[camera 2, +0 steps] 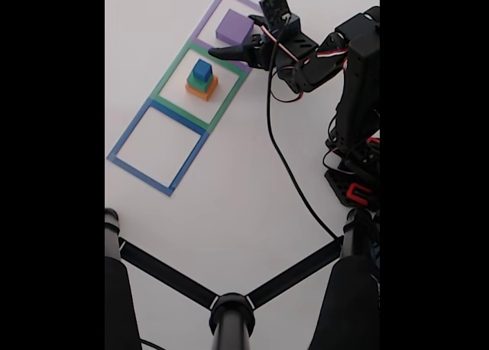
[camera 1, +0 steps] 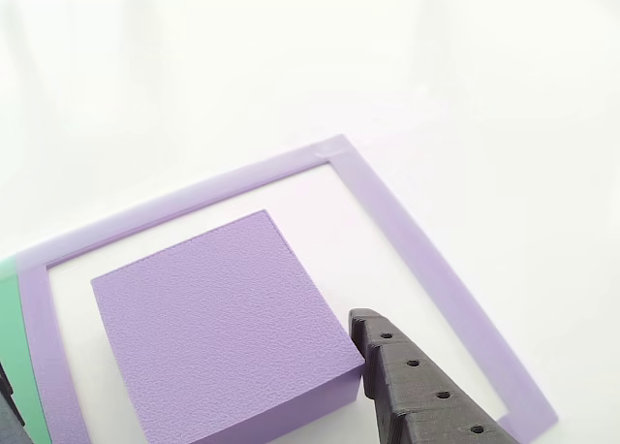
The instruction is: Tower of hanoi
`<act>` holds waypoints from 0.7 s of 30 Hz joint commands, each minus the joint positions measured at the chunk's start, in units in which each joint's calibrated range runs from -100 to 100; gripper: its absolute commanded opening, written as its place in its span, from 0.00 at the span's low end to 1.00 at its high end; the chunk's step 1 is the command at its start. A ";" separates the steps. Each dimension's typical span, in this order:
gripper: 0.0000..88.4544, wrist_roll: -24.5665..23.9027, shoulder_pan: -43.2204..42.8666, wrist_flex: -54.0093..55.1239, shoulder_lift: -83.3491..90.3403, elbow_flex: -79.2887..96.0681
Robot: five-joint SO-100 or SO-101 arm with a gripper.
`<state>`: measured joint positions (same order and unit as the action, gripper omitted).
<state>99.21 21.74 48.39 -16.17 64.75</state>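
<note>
- Purple block (camera 1: 225,328) in the other view, one only, lies flat on the white table (camera 1: 465,95) inside the purple taped outline (camera 1: 407,236), nearer that outline's left side than its right.
- One dark finger (camera 1: 426,391) of the pincer comes in from the lower edge, its tip just beside the block's right corner; I cannot tell whether it touches. A sliver of dark plastic at the lower left edge may be the other finger, so how wide the pincer stands cannot be told here.
- A strip of the green taped outline (camera 1: 10,342) borders the purple one on the left.
- Fixed view: three taped outlines in a row, purple (camera 2: 200,30), green (camera 2: 170,76) and blue (camera 2: 126,140).
- Four blocks in all: the purple one (camera 2: 233,27) alone in the purple outline; orange (camera 2: 202,90), green (camera 2: 200,81) and blue (camera 2: 202,69) stacked in the green outline, blue on top.
- The gripper (camera 2: 229,52) reaches from the arm (camera 2: 348,67) on the right, tip over the border between the purple and green outlines, holding nothing visible; its gap is too small to judge.
</note>
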 commanded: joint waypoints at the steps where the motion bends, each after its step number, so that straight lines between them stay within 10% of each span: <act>1: 0.44 0.79 -0.88 1.26 0.38 -1.74; 21: 0.30 0.79 -1.34 0.78 -0.02 -1.37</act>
<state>99.21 20.67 48.39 -16.93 64.40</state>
